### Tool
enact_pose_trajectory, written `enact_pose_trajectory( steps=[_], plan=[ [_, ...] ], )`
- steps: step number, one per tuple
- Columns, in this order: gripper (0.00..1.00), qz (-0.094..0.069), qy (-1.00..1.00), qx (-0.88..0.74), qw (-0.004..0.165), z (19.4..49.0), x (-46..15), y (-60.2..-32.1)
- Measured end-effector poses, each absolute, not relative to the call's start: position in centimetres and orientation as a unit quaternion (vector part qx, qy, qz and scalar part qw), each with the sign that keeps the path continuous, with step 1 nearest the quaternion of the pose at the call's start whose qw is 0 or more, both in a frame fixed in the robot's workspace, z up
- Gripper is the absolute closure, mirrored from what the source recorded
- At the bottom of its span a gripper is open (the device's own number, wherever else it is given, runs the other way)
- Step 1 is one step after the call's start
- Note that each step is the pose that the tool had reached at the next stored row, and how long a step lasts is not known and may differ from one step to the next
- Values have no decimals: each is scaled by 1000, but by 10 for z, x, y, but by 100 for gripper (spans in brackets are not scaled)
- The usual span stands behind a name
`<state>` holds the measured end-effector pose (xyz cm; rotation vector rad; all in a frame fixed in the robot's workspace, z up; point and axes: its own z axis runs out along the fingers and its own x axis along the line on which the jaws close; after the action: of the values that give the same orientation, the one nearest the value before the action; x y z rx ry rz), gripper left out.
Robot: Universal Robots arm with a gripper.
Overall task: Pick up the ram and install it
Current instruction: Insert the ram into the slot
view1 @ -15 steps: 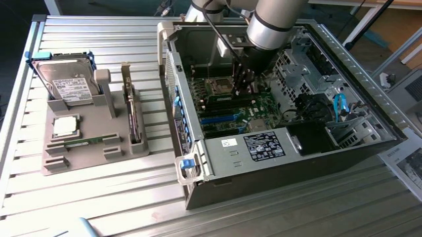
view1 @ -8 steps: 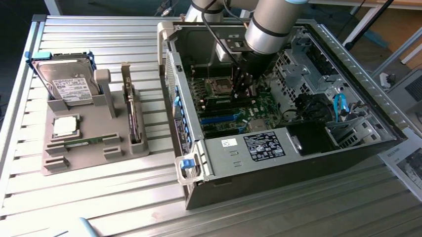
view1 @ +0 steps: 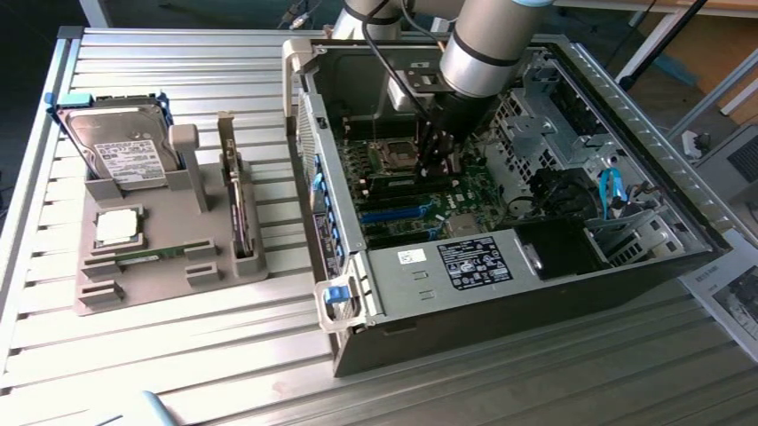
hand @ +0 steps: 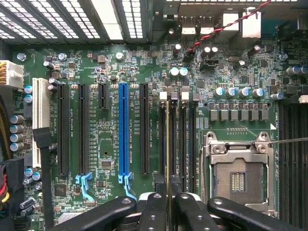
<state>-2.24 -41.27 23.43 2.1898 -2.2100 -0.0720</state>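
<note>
Slatted metal tabletop point(view1: 177, 355) carries an open PC case point(view1: 509, 324). Motherboard point(hand: 110, 72) lies beneath the fingers point(hand: 155, 209). Fingers nearly closed, pinching the ram point(hand: 168, 154) edge-on over the memory slots point(hand: 190, 144), just beside the empty CPU socket point(hand: 238, 175). Grey parts tray point(view1: 166, 222) sits well away from the fingers, outside the case, with a hard drive point(view1: 119, 155) and a second green stick point(view1: 148, 256). Case walls flank the arm point(view1: 492, 44).

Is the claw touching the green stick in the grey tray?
Apart: exterior view shows the claw inside the computer case, the green stick outside in the tray.
</note>
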Motion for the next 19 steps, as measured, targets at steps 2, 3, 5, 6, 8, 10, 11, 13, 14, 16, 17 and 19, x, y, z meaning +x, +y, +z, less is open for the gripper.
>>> enact_pose_trajectory(
  steps=[2,3,5,6,8,10,11,13,14,16,17,19],
  plan=[
    [87,-22,-710,704,16,234,-22,-413],
    [87,-22,-710,704,16,234,-22,-413],
    [87,-18,-710,703,20,234,-22,-413],
    [87,-18,-710,703,20,234,-22,-413],
    [87,-20,-710,703,18,234,-22,-413],
    [87,-22,-710,704,16,234,-22,-413],
    [87,-22,-710,704,16,234,-22,-413],
    [87,-19,-710,704,18,234,-22,-413],
    [87,-19,-710,704,19,234,-22,-413],
    [87,-19,-710,703,19,234,-22,-413],
    [87,-19,-710,703,19,234,-22,-413],
    [87,-20,-710,703,17,234,-22,-413]
  ],
)
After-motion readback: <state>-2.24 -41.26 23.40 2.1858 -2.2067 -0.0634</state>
